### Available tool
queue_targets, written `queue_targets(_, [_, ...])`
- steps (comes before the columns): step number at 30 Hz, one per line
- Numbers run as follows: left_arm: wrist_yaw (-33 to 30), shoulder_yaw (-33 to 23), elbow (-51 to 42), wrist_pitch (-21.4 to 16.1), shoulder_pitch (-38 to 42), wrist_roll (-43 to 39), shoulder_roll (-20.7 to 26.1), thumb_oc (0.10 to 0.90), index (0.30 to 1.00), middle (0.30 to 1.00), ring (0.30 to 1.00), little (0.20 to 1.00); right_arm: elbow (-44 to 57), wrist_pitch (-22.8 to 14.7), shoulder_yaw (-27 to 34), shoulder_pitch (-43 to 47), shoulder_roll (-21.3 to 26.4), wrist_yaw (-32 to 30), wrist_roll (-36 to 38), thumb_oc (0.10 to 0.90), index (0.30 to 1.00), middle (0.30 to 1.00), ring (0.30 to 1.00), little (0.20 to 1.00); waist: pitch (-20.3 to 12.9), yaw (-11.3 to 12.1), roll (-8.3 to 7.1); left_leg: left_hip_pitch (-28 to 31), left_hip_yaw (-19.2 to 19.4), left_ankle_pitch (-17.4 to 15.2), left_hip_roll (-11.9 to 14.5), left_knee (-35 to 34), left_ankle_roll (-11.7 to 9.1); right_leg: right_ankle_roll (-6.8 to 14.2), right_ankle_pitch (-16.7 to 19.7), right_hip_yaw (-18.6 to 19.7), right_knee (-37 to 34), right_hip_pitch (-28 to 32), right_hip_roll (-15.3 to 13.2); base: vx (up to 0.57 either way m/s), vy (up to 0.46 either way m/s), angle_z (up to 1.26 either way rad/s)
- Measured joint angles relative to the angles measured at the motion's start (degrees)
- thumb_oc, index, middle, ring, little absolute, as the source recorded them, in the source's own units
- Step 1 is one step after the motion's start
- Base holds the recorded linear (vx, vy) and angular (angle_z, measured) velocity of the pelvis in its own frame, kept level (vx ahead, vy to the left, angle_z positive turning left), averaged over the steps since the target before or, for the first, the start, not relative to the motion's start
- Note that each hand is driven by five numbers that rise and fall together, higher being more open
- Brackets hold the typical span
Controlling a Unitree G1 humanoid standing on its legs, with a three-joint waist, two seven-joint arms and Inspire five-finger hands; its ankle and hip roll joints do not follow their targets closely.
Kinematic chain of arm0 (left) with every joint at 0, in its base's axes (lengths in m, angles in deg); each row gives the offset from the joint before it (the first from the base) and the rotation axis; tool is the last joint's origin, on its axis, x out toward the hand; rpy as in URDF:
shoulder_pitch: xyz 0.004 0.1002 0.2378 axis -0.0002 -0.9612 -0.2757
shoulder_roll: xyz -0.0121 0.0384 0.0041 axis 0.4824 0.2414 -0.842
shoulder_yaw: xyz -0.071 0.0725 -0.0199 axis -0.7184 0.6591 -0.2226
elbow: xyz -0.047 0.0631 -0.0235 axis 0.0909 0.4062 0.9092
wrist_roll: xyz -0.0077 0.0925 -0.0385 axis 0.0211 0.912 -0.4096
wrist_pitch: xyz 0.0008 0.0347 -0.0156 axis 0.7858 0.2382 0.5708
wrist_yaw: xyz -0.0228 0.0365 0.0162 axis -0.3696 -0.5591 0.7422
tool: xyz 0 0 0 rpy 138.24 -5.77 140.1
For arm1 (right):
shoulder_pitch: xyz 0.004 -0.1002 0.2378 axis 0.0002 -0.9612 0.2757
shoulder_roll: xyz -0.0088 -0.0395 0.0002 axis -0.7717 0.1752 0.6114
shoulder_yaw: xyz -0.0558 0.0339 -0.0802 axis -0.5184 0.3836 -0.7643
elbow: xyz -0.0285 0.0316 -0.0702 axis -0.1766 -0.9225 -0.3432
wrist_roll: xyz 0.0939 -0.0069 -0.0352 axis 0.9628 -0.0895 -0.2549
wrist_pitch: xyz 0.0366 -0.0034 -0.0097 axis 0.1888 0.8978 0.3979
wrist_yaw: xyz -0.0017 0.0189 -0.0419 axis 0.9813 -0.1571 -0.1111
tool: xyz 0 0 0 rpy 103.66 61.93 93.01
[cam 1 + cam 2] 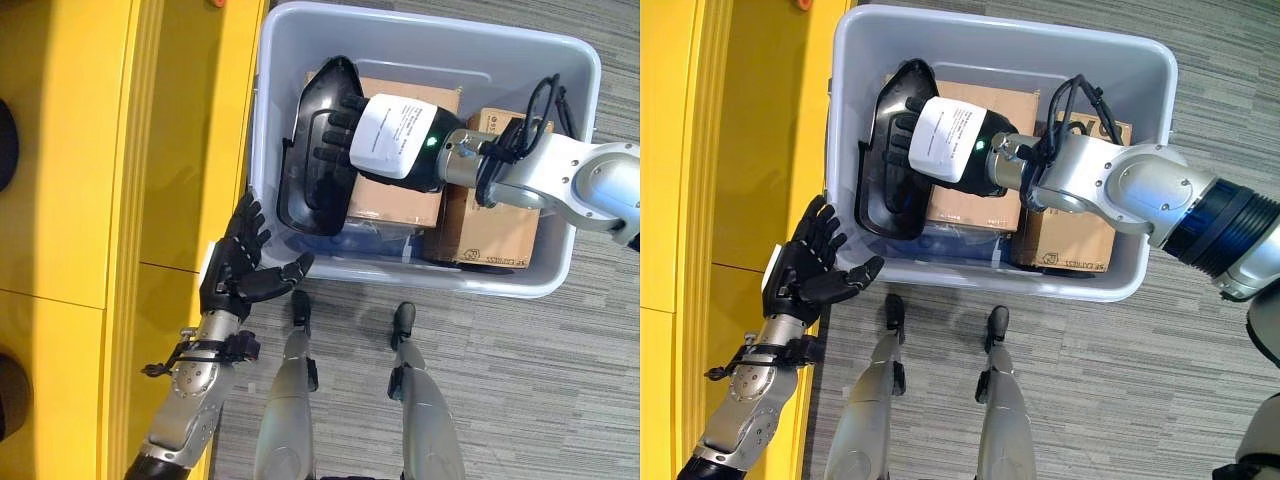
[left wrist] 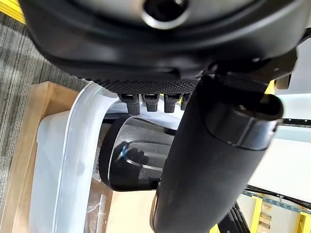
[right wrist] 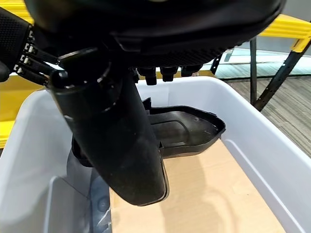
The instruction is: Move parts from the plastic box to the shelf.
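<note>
Right hand [image 1: 392, 138] reaches into the grey plastic box [image 1: 500, 60] for a black part [image 1: 305, 190].

The part leans against the box's wall nearest the yellow shelf [image 1: 70, 180], over cardboard boxes [image 1: 500, 235]; the fingers lie across it, grip unclear. The left hand [image 1: 235, 268] hovers open between box and shelf, fingers spread.

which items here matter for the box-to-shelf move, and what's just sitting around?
Job:
- black plastic part, right robot hand on it
- grey plastic box holding it
- yellow shelf to the robot's left
- left robot hand, open, empty, by the box's near corner

Lying about:
- cardboard boxes inside the grey box
- clear bagged item under the part
</note>
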Motion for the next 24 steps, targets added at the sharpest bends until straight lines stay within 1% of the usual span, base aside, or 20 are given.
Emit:
queue_targets(3, [0.0,0.05,-0.05,-0.02,0.58,-0.01,0.0,0.9,1.0,1.0,1.0,1.0,0.0,0.17,0.0,0.1,-0.49,0.24,0.01,0.9,1.0,1.0,1.0,1.0,0.0,0.07,0.0,-0.75,-0.56,0.31,0.25,0.0,-0.18,-0.2,-0.13,-0.39,0.51,-0.73,0.22,0.0,-0.006,0.05])
queue_targets(9, [-0.06,0.16,-0.08,-0.12,1.47,0.01,-0.08,0.9,1.0,1.0,1.0,1.0,-0.11,0.22,0.0,0.05,-0.86,0.7,0.01,0.9,1.0,1.0,1.0,1.0,0.03,1.22,0.05,-1.06,-0.85,0.63,0.58,-0.08,-0.37,-0.58,-0.43,-0.7,1.26,-1.3,0.54,0.0,0.0,0.0])
queue_targets(14, [-0.11,0.18,-1.39,-0.25,1.43,0.01,-0.08,0.9,1.0,1.0,1.0,1.0,-0.55,0.52,0.0,0.06,-1.49,0.75,0.01,0.9,1.0,1.0,1.0,1.0,0.03,1.39,0.05,-2.42,-1.28,1.19,0.56,-0.18,-0.35,-0.73,-1.03,-0.95,3.0,-3.2,0.46,0.0,-0.002,0.03])
queue_targets(19, [-0.12,0.45,-2.2,-0.97,1.58,0.2,-0.03,0.9,1.0,1.0,1.0,1.0,-2.29,0.55,-0.04,0.03,-3.64,0.8,0.0,0.9,1.0,1.0,1.0,1.0,0.07,1.47,0.08,-4.11,-2.1,1.8,0.57,-0.26,-0.45,-0.76,-1.2,-1.36,3.98,-5.08,0.47,0.01,0.0,0.03])
queue_targets(24, [-1.05,1.08,-2.48,-1.17,1.56,0.19,-0.09,0.9,1.0,1.0,1.0,1.0,-3.08,0.74,0.05,-0.01,-4.53,0.77,-0.03,0.9,1.0,1.0,1.0,1.0,0.11,1.66,0.08,-4.37,-2.23,1.87,0.48,-0.28,-0.47,-0.82,-2.02,-1.55,5.36,-5.85,0.25,0.0,-0.001,0.03])
